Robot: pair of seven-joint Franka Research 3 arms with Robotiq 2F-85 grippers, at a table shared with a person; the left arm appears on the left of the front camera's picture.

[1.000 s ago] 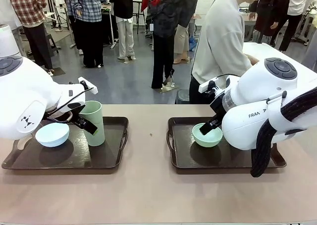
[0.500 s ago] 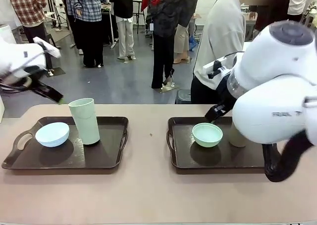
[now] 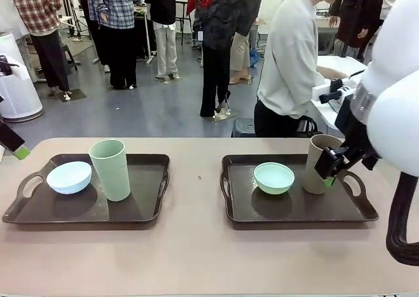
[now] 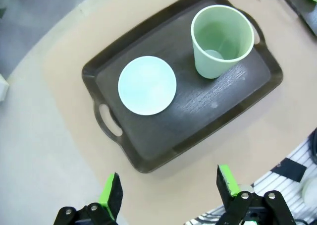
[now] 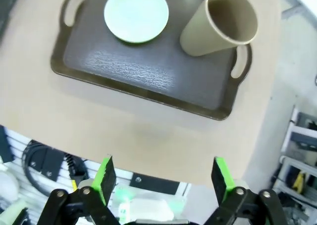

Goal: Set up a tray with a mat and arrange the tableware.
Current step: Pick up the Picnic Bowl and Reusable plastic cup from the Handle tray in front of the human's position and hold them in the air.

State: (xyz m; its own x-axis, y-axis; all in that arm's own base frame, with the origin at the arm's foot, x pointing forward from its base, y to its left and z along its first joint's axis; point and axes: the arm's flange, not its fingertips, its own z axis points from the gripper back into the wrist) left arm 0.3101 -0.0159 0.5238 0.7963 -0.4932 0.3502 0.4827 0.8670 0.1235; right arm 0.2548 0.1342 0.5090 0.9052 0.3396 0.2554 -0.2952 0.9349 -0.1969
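Left gripper (image 4: 167,183), right gripper (image 5: 162,176) were spread wide, empty | light green cup (image 3: 110,169), tan-brown cup (image 3: 313,158) were stood upright.

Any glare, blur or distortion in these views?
Front view: sharp; the glossy left tray faintly mirrors the blue bowl. Left wrist view: sharp, white glare streak on that tray beside the green cup. Right wrist view: slightly soft, glare on the right tray, and the wide lens makes the tan cup look tilted.
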